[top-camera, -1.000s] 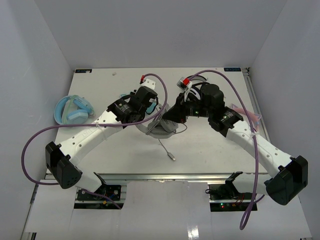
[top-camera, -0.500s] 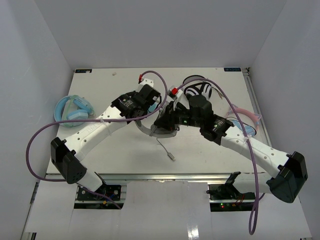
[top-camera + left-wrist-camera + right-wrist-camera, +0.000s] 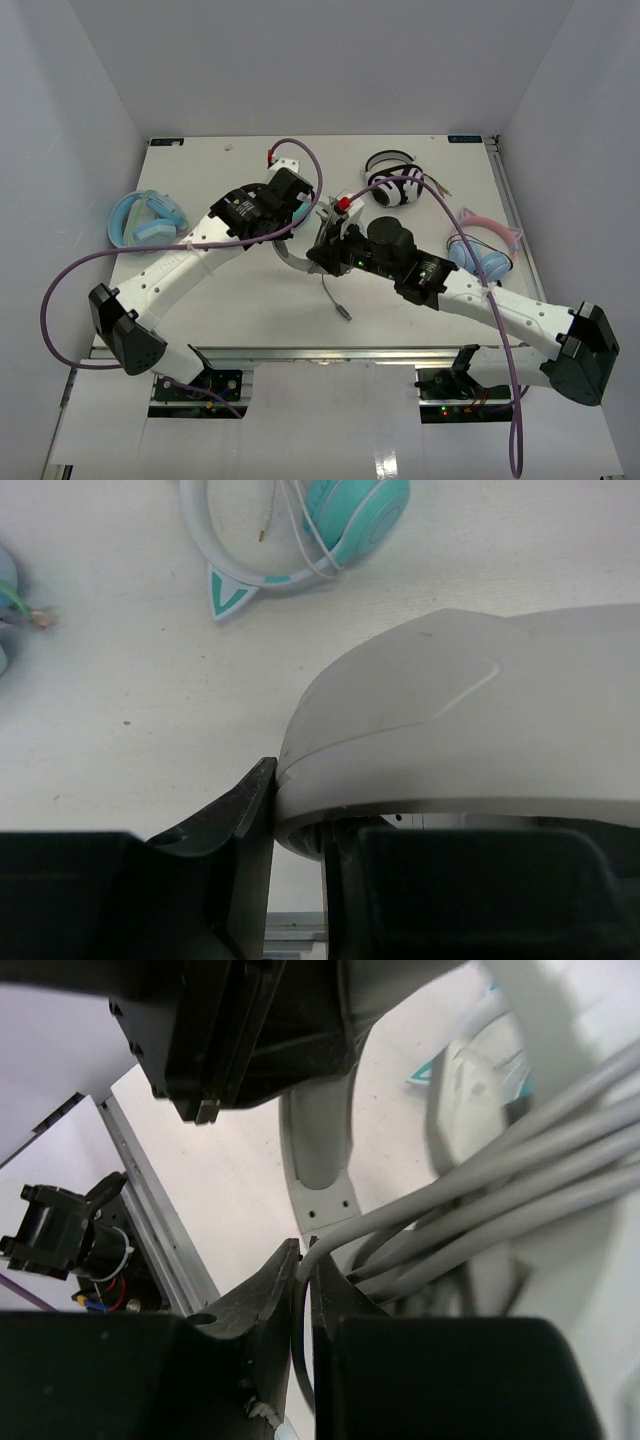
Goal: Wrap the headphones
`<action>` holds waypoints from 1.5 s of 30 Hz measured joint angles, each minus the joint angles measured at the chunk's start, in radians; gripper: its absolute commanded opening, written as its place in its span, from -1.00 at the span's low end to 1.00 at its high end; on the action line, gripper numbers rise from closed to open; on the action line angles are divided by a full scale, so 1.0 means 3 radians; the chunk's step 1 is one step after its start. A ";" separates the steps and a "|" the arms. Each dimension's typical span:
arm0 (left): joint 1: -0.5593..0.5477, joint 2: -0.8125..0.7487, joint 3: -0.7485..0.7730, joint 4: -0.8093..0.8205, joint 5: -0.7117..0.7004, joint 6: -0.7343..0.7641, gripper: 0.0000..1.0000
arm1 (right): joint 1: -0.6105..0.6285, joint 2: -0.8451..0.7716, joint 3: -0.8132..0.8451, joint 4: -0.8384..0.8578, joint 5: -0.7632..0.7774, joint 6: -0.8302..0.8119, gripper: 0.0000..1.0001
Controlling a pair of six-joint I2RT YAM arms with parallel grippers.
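While both arms crowd the middle of the table (image 3: 260, 312), the headphones (image 3: 290, 260) sit right between them, with the grey headband (image 3: 450, 720) curving out on the near side. The cable (image 3: 332, 298) trails off toward 5 o'clock, and its plug (image 3: 345, 314) lies loose on the table.

Left pincer (image 3: 297, 830), at the headphones' 10 o'clock, is clamped on the headband's edge, jaws nearly together with the pale shell pinched between them. Right pincer (image 3: 302, 1265), on the 3 o'clock side, is almost closed too, a single strand of cable nipped in the gap. Several more strands run side by side just beyond it.

Out at 2 o'clock are the striped headphones (image 3: 395, 185). At 3 o'clock, well apart, is a pink-banded pair (image 3: 485, 250) with blue cups. Around 9 o'clock, near the table's edge, is a pale blue pair (image 3: 145, 220).
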 measured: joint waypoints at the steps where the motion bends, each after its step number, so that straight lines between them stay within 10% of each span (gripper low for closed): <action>1: 0.0000 -0.0031 0.0000 0.0024 0.0030 -0.0024 -1.00 | 0.0025 0.0000 -0.0018 0.0007 0.0006 0.0000 -0.70; 45: 0.0032 -0.0423 0.0001 0.0264 0.0361 -0.0343 -1.00 | 0.0321 -0.0111 -0.0907 0.0683 0.0684 -0.0153 -0.67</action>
